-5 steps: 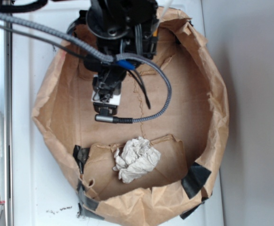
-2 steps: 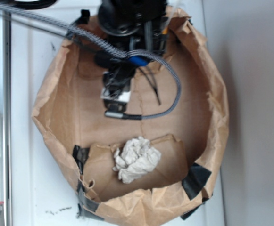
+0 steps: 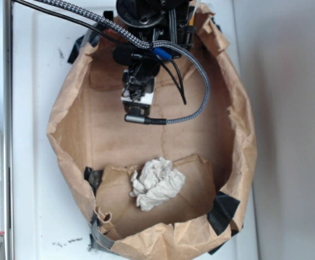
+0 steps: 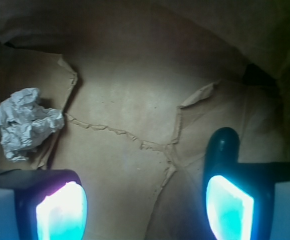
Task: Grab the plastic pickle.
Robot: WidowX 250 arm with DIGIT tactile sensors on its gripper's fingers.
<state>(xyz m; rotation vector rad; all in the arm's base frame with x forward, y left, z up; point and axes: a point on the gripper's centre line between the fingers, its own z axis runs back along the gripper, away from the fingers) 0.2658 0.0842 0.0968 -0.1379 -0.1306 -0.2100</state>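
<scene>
In the wrist view the plastic pickle (image 4: pixel 223 146) shows as a dark green, glossy rounded end poking up just behind my right fingertip, on the brown paper floor. The rest of it is hidden by that finger. My gripper (image 4: pixel 145 207) is open, its lit pads wide apart with only bare paper between them. In the exterior view the gripper (image 3: pixel 137 101) hangs low inside the paper bag (image 3: pixel 70 135) near its far side, and the arm hides the pickle there.
A crumpled off-white paper wad (image 3: pixel 156 183) lies on a torn paper flap at the near side of the bag; it also shows in the wrist view as the paper wad (image 4: pixel 22 123) at left. Raised bag walls ring the floor. A braided cable (image 3: pixel 192 111) loops beside the gripper.
The arm and gripper have moved toward the far side of the bag and slightly right. The bag's left wall has shifted inward. The paper wad has not moved.
</scene>
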